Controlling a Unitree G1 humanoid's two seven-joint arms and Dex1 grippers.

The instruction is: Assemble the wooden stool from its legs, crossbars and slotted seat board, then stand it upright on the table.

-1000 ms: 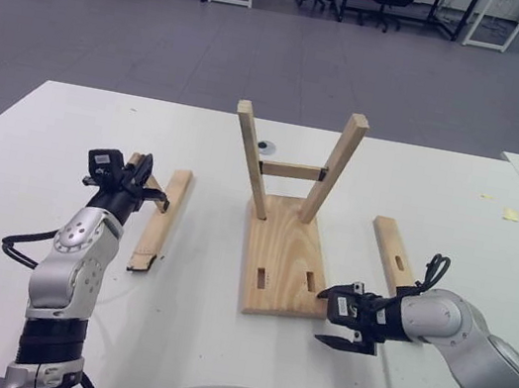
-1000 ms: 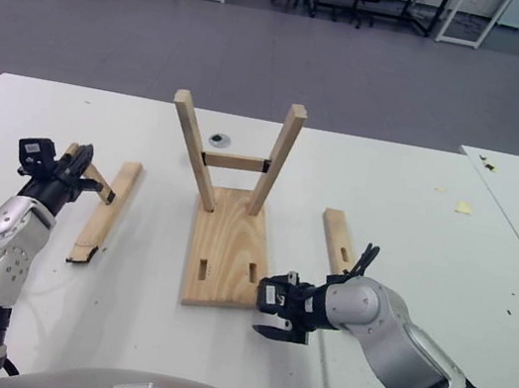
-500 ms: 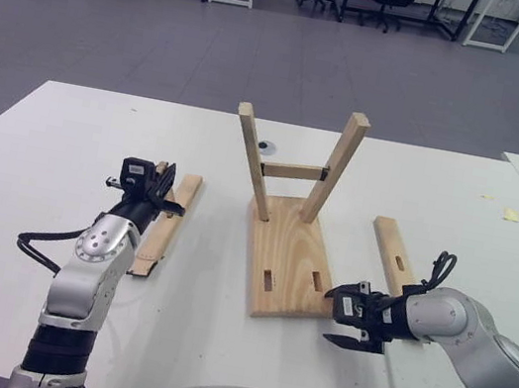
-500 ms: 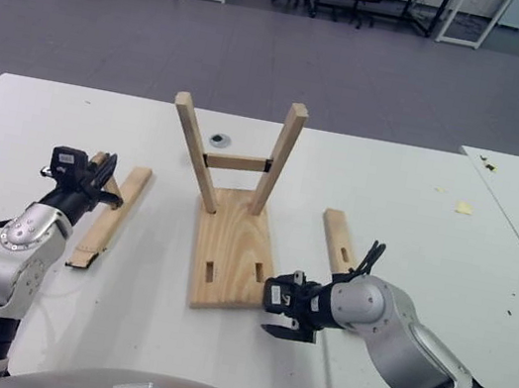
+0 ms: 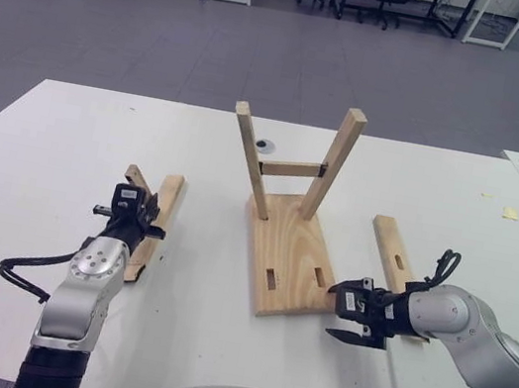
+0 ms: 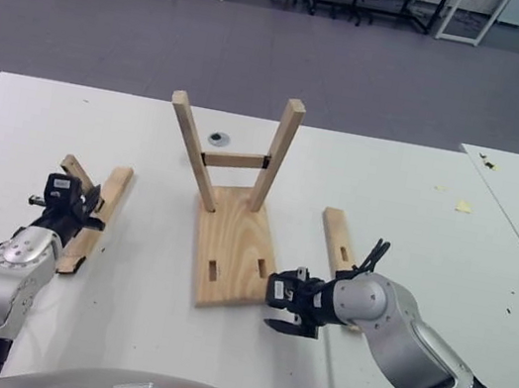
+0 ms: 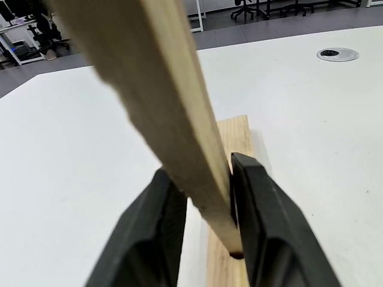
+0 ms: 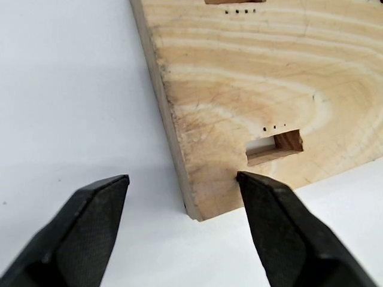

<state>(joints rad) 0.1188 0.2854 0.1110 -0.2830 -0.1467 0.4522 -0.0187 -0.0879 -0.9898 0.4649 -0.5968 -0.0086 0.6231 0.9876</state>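
Left arm (image 5: 83, 284): elbow bent, forearm stretched forward low on the robot's left, a black cable looped at the elbow. Left gripper (image 7: 200, 173): both black fingers (image 7: 152, 233) are at the sides of a wooden crossbar (image 7: 173, 107).

Right arm (image 5: 475, 338): forearm is held low and turned inward from the right. Right gripper (image 8: 182, 179): pointed toward the robot's left, fingers (image 8: 90, 224) are spread wide apart.

The seat board (image 5: 290, 260) lies mid-table (image 5: 37, 145) ahead of me. Two upright legs (image 5: 252, 158) stand on its far end, with a crossbar (image 5: 292, 170) between them. A loose leg (image 5: 392, 250) lies to its right. My right gripper (image 5: 347, 313) straddles the board's near right corner. Far left, my left gripper (image 5: 124, 219) is around a tilted crossbar (image 7: 173, 119) above a flat leg (image 5: 163, 207).
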